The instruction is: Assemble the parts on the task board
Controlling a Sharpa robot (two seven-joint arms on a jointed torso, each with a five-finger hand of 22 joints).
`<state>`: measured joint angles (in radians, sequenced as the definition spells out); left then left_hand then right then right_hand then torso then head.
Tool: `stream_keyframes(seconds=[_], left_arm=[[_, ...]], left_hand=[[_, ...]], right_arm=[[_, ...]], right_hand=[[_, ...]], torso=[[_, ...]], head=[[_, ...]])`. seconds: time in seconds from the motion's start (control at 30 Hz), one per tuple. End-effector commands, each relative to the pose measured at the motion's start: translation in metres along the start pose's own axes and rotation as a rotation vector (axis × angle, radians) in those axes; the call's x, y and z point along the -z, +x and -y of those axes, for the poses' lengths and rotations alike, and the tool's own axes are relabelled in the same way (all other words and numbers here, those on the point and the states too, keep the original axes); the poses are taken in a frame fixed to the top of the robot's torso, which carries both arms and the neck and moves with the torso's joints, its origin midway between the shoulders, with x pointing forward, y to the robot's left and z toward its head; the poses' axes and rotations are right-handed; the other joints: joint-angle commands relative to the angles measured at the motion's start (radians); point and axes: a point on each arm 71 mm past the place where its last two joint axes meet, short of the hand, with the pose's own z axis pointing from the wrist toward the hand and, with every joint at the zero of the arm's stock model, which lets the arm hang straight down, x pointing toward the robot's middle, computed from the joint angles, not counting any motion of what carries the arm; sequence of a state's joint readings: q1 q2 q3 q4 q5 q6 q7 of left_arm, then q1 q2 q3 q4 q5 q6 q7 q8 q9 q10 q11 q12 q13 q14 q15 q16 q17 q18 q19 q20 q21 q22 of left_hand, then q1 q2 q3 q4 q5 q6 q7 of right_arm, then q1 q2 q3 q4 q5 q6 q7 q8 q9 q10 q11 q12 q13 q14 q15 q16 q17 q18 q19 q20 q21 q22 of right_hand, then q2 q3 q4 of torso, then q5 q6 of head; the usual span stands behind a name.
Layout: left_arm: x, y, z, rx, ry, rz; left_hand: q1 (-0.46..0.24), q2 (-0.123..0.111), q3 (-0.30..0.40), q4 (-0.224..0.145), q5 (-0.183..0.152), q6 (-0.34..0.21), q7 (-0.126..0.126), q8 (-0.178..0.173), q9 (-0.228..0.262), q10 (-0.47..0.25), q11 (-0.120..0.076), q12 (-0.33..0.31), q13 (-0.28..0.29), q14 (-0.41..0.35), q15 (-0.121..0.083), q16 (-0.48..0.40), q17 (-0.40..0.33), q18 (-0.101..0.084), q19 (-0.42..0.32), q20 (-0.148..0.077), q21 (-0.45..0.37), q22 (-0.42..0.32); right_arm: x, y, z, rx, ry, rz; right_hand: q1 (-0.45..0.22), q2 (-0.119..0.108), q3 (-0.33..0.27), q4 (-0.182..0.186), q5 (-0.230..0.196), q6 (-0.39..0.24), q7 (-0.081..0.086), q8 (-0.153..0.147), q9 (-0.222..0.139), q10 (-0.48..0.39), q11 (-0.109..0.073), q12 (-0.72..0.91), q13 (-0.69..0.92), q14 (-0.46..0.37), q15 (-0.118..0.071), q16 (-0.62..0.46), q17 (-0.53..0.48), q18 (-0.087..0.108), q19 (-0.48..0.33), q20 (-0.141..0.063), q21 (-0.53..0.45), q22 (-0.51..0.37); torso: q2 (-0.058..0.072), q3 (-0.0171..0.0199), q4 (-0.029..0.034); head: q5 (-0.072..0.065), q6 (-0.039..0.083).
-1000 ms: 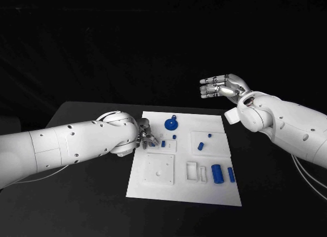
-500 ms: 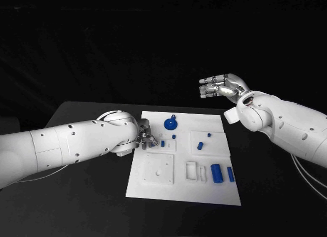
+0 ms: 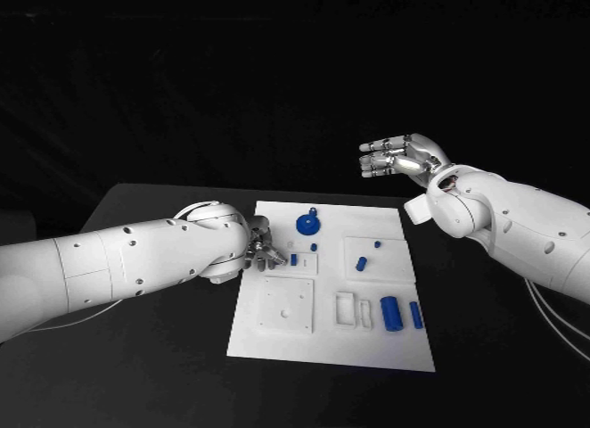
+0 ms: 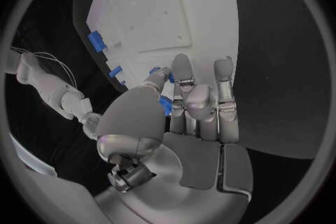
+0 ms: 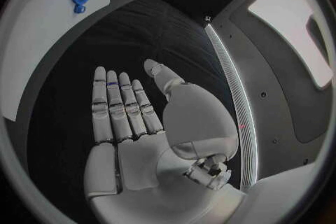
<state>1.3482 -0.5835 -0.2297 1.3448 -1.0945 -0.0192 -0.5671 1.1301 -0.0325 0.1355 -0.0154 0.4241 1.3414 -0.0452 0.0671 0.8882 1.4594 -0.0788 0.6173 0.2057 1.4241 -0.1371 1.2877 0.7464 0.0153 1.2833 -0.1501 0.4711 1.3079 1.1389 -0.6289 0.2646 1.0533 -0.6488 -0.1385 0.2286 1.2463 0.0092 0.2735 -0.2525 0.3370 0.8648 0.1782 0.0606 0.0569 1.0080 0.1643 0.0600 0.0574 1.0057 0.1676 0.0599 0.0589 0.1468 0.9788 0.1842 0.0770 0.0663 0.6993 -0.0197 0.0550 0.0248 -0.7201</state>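
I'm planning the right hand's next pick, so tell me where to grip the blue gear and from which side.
Probably best from above. The gear lies flat near the far edge of the board, so its round toothed rim is the likely grip, pinched across opposite sides. A small blue piece adjoins it on the far side, so avoid that edge. The right hand hangs open above the table, beyond it.

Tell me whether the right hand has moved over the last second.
No. The right hand hangs raised and open beyond the far right corner of the task board, in the same spot relative to that corner as in the earlier head views.
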Motion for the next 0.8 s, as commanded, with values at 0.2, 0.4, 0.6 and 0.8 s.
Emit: stream_keyframes(seconds=[0.2, 0.4, 0.6, 0.8], left_arm=[[-0.002, 0.01, -0.007, -0.023, -0.021, -0.023], [-0.001, 0.01, -0.01, -0.017, -0.019, -0.015], [0.001, 0.01, -0.012, -0.009, -0.018, -0.009], [0.005, 0.012, -0.017, 0.009, -0.01, 0.002]], left_hand=[[0.033, -0.084, -0.027, 0.142, -0.166, 0.014, 0.0, 0.002, -0.009, 0.057, -0.002, -0.011, 0.002, 0.005, 0.0, -0.013, -0.011, -0.001, 0.01, 0.002, -0.012, 0.018], [0.03, -0.133, -0.042, 0.199, -0.278, 0.02, 0.004, 0.003, -0.004, 0.056, 0.0, -0.016, 0.001, 0.004, 0.001, -0.018, -0.018, -0.001, 0.01, 0.003, -0.017, 0.018], [0.016, -0.154, -0.047, 0.224, -0.364, 0.022, 0.008, 0.003, 0.001, 0.056, 0.002, -0.02, 0.0, 0.003, 0.002, -0.022, -0.024, 0.0, 0.01, 0.004, -0.019, 0.018], [0.014, -0.161, -0.052, 0.226, -0.371, 0.021, 0.009, 0.002, 0.003, 0.056, 0.003, -0.024, -0.001, 0.002, 0.002, -0.027, -0.03, 0.001, 0.01, 0.004, -0.021, 0.018]], right_arm=[[0.0, 0.001, 0.0, 0.002, -0.006, -0.016], [0.0, 0.001, 0.001, 0.002, -0.004, -0.015], [0.001, 0.001, 0.001, 0.001, -0.004, -0.017], [0.002, 0.0, 0.003, 0.0, 0.0, -0.016]], right_hand=[[-0.002, 0.004, -0.003, -0.006, 0.003, -0.006, 0.003, -0.005, -0.001, 0.0, 0.005, -0.002, 0.0, -0.009, 0.001, 0.0, 0.001, 0.011, -0.008, -0.002, -0.003, 0.0], [-0.001, 0.004, -0.004, -0.006, 0.004, -0.009, 0.003, -0.005, -0.001, -0.001, 0.006, -0.002, 0.0, -0.01, 0.002, 0.0, 0.001, 0.011, -0.009, -0.001, -0.003, 0.0], [-0.004, 0.003, -0.01, -0.004, 0.006, -0.01, 0.004, -0.005, -0.001, -0.002, 0.006, -0.002, 0.0, -0.012, 0.003, 0.0, 0.001, 0.011, -0.012, -0.001, -0.003, 0.0], [0.002, 0.007, -0.034, -0.004, 0.011, -0.015, 0.004, -0.005, -0.002, -0.004, 0.007, -0.002, 0.0, -0.014, 0.003, 0.0, 0.001, 0.011, -0.014, 0.001, -0.003, 0.0]], torso=[[0.0, -0.0003, -0.0002], [0.0, -0.0004, 0.0], [0.0, -0.0002, 0.0003], [-0.001, 0.0001, 0.0008]], head=[[-0.001, 0.002], [-0.002, 0.003], [-0.002, 0.003], [0.0, 0.006]])
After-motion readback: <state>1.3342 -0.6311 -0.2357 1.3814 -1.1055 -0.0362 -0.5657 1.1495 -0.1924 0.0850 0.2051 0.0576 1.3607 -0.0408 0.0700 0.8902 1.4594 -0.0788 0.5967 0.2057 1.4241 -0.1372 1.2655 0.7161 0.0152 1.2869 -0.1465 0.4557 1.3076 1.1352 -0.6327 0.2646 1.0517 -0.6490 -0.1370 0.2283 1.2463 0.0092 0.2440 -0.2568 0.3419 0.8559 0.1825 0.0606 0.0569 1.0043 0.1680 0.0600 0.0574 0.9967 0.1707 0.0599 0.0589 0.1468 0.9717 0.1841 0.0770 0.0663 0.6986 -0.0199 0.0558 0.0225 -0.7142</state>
